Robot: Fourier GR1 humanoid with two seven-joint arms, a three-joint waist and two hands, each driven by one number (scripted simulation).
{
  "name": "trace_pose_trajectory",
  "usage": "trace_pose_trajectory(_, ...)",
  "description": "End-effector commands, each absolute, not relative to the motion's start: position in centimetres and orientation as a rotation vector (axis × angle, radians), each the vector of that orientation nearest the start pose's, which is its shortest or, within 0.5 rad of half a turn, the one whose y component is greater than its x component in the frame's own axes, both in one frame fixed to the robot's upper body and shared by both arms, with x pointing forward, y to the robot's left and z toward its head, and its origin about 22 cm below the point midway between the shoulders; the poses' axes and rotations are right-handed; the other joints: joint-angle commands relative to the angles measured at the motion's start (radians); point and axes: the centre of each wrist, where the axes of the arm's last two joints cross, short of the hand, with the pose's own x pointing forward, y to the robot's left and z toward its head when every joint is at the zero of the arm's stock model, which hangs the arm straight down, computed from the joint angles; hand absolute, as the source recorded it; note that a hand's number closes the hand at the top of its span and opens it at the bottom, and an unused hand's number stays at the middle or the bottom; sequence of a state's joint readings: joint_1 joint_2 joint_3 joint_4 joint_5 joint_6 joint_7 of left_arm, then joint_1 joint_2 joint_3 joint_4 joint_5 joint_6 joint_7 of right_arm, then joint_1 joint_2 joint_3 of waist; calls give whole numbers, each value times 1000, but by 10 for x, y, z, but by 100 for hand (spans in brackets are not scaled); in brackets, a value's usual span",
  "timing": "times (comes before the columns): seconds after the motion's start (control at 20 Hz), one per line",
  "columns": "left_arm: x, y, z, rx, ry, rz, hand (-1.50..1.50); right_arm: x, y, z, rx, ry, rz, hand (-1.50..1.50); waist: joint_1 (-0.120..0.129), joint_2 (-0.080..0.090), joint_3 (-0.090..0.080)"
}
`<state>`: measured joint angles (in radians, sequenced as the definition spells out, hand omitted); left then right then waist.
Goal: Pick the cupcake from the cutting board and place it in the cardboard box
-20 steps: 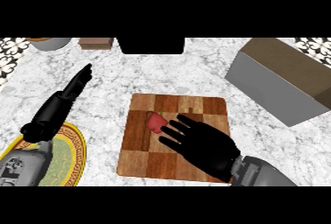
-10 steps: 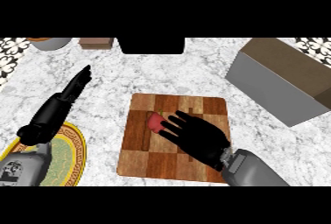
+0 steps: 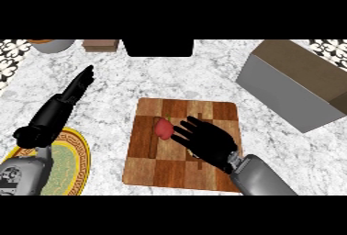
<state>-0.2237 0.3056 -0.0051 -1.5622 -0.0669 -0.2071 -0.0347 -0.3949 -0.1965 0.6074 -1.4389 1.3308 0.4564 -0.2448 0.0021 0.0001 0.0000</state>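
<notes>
Head view: marble counter (image 3: 169, 78) carries cutting board (image 3: 166, 170) and cardboard box (image 3: 293, 92).

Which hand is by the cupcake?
The right hand, open over the cutting board beside the pink cupcake; the left hand lies off the board.

**Hand Meets Cupcake on Kitchen Board**

Looks steeply down on a white marble counter (image 3: 156, 78). Shows the right hand (image 3: 210, 142) spread over the wooden cutting board (image 3: 183, 174), fingers fairly straight and fingertips just beside the pink cupcake (image 3: 163, 129) on the board's left half. Places the cardboard box (image 3: 298, 87) at upper right, apart from the board. Catches the left hand (image 3: 64, 108) at left, fingers straight, with the forearm crossing a yellow-rimmed green plate (image 3: 71, 160). Takes in a grey bowl (image 3: 53, 44), a small brown block (image 3: 100, 45) and a black object (image 3: 159, 47) along the far edge.
</notes>
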Motion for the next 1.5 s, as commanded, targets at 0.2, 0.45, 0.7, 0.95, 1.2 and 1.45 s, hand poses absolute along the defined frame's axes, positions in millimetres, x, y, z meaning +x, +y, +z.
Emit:
trace_pose_trajectory(0.2,291,256,63,88,-1739,-535,0,299,-112,26,-549,-1365,2157,-150,1,0,0)
trace_pose_trajectory(0.45,286,256,53,91,-1748,-544,0,288,-120,13,-447,-1336,2241,-150,-1,0,0)
trace_pose_trajectory(0.7,301,276,60,107,-1749,-530,0,295,-106,4,-433,-1536,2274,150,0,2,0)
trace_pose_trajectory(0.95,291,270,74,88,-1753,-534,0,273,-103,-14,-469,-1676,2246,150,0,0,0)
trace_pose_trajectory(1.2,283,252,68,102,-1761,-540,0,307,-91,4,-507,-1657,1989,150,8,0,0)
trace_pose_trajectory(1.45,300,263,76,53,-1764,-566,0,331,-104,11,-616,-1454,1560,150,35,14,2)
